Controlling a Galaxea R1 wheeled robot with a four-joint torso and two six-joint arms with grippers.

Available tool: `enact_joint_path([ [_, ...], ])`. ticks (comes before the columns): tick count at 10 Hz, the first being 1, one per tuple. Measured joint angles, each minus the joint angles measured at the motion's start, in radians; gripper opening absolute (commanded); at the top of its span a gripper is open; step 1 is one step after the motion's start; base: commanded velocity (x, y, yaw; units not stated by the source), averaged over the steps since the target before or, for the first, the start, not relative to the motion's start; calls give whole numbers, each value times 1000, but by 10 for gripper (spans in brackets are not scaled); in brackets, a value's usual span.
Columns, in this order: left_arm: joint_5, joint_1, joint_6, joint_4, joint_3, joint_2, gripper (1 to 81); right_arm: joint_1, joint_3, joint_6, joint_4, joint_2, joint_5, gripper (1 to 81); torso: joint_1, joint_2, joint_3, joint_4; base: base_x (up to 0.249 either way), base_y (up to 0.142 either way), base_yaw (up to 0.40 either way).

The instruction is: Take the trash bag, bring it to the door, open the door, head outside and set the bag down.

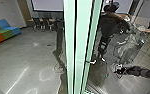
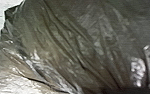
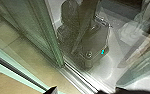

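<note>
Left wrist view — bag [image 2: 73,47] by tool [image 2: 131,90]

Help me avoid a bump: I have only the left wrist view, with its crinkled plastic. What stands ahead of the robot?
Observer: In the head view, a pale green upright frame runs from top to bottom near the middle.
Operator: Where's the right arm?
Observer: The right arm reaches in low from the head view's right edge.
Operator: Anything on the ground?
Observer: Yes, the right wrist view shows a metal track along the floor beside the glass.
</note>
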Motion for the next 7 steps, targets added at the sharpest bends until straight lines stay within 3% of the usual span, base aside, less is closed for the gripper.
enact_joint_path([
  [7,-1,0,0,1,0,6,10,75,154,28,-133,-100,-13,811,0,0,0,0,0,0,0],
])
